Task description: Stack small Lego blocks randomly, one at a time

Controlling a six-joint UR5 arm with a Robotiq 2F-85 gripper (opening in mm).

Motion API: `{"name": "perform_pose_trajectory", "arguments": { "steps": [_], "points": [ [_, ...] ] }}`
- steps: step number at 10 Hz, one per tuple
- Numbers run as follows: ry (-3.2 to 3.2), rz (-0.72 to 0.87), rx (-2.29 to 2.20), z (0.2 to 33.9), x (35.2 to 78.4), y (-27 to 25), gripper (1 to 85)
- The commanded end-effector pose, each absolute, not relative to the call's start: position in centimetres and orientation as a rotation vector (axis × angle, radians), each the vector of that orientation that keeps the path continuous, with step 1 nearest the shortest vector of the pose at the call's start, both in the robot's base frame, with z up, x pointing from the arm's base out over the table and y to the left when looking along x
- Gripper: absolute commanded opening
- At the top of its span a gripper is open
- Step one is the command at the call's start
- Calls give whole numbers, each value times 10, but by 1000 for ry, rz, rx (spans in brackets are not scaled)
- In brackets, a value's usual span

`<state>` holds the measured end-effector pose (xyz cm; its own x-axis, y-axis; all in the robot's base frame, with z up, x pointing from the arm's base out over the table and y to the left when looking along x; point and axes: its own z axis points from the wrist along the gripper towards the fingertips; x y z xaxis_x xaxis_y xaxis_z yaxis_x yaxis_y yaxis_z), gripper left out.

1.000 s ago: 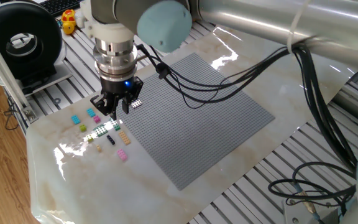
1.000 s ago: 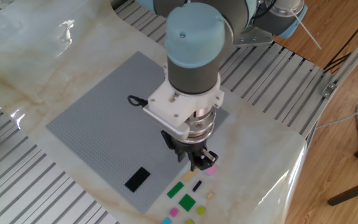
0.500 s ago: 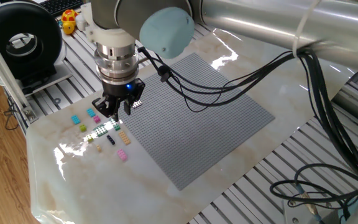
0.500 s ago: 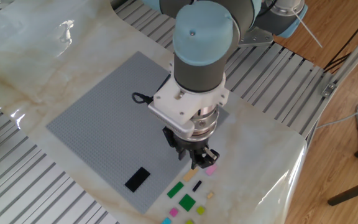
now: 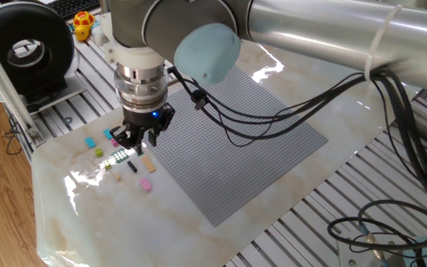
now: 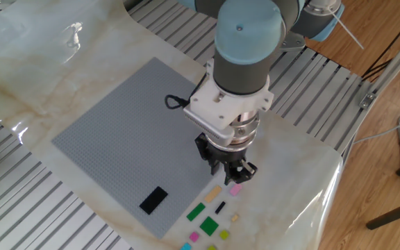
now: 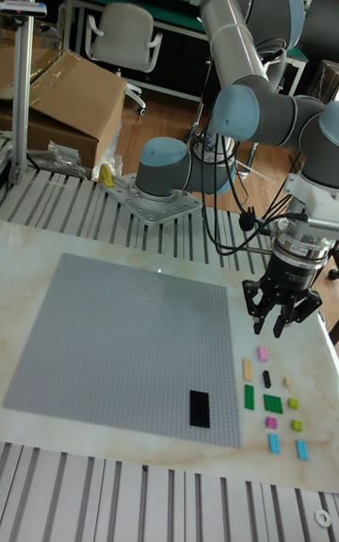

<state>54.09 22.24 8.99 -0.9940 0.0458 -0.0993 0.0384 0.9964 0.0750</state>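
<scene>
The small blocks (image 7: 272,402) lie loose on the marble table (image 7: 141,462), just below and in front of the fingers (image 7: 260,310), in a scatter of pink, tan, black, green, yellow-green and cyan pieces. The pink block (image 6: 235,189) sits right under the fingertips, with the tan block (image 6: 214,192) just beside it. The gripper (image 7: 280,312) hangs above them with its fingers spread apart and nothing between them. To the fingers' side lies the grey baseplate (image 7: 122,344), carrying one black plate (image 7: 200,407) near its corner by the blocks.
</scene>
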Motion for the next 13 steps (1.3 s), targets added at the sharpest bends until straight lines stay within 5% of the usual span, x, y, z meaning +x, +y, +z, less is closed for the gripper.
{"name": "perform_pose_trajectory", "arguments": {
  "steps": [1, 13],
  "points": [
    [3054, 163, 98, 91, 531, 232, 380],
    [3085, 101, 166, 48, 523, 248, 350]
  ]
}}
